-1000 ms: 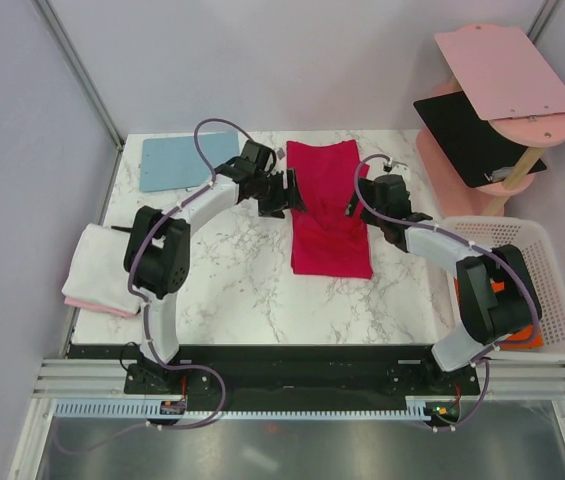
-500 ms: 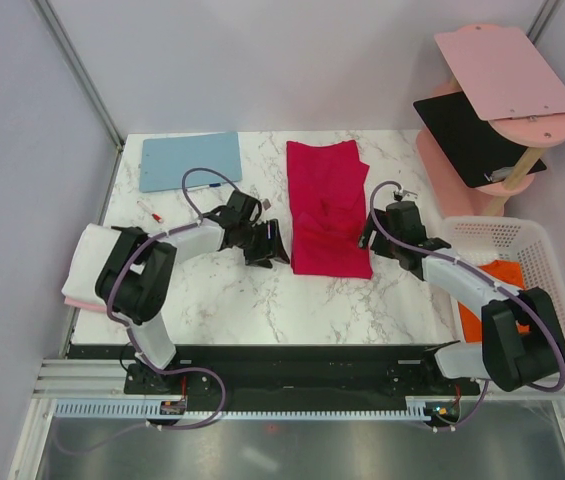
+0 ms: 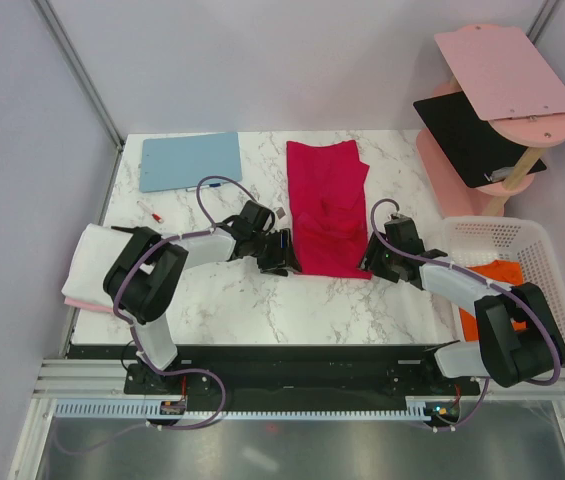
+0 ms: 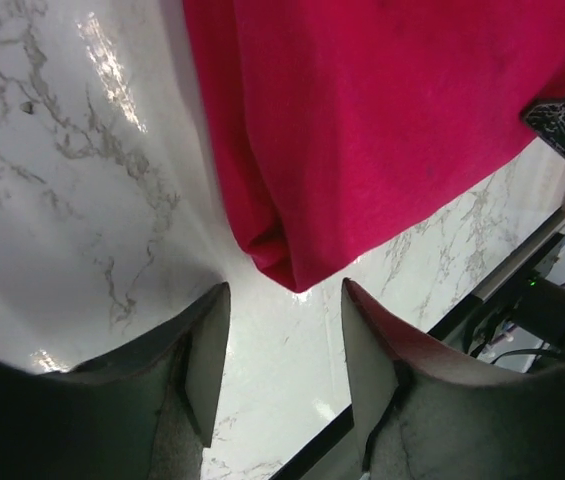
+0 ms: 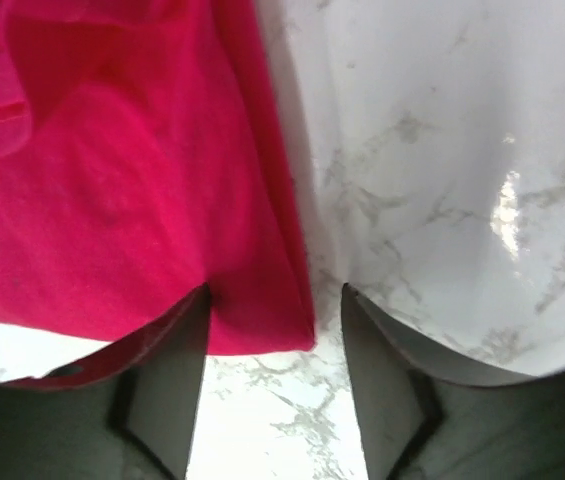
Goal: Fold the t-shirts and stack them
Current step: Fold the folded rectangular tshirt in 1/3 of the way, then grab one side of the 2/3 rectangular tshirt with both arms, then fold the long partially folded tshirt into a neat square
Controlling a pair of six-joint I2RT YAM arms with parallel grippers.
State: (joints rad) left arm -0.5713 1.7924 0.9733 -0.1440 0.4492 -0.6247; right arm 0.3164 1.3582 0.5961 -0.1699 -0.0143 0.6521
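Note:
A crimson red t-shirt lies folded into a long strip on the marble table. My left gripper is open at the strip's near left corner, its jaws apart with the corner just ahead of them. My right gripper is open at the near right corner, the corner lying between its fingers. A folded white t-shirt on a pale pink one sits at the table's left edge. An orange t-shirt lies in the basket.
A light-blue board lies at the far left, with a small red pen near it. A white mesh basket stands at the right. A pink stand with pink and black panels rises at the far right.
Both grippers have moved from the shirt's middle sides down toward its near corners, closing in on the near edge. The shirt has not moved.

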